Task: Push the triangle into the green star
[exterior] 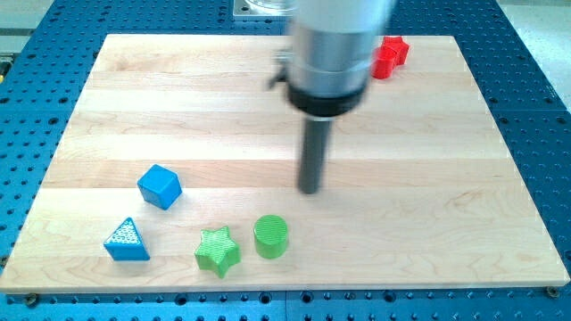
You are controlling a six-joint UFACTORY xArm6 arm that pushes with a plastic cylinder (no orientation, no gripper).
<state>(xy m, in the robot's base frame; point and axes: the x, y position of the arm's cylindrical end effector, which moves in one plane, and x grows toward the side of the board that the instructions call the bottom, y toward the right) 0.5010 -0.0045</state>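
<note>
A blue triangle (126, 240) lies near the board's bottom left corner. A green star (219, 251) lies to its right, near the bottom edge, with a gap between them. My tip (310, 190) is on the board near the middle, above and to the right of the star and far right of the triangle, touching no block.
A green cylinder (271, 236) stands just right of the star. A blue cube (160, 186) lies above the triangle. A red block (390, 55) sits at the top right, partly behind the arm. The wooden board (446, 178) rests on a blue perforated table.
</note>
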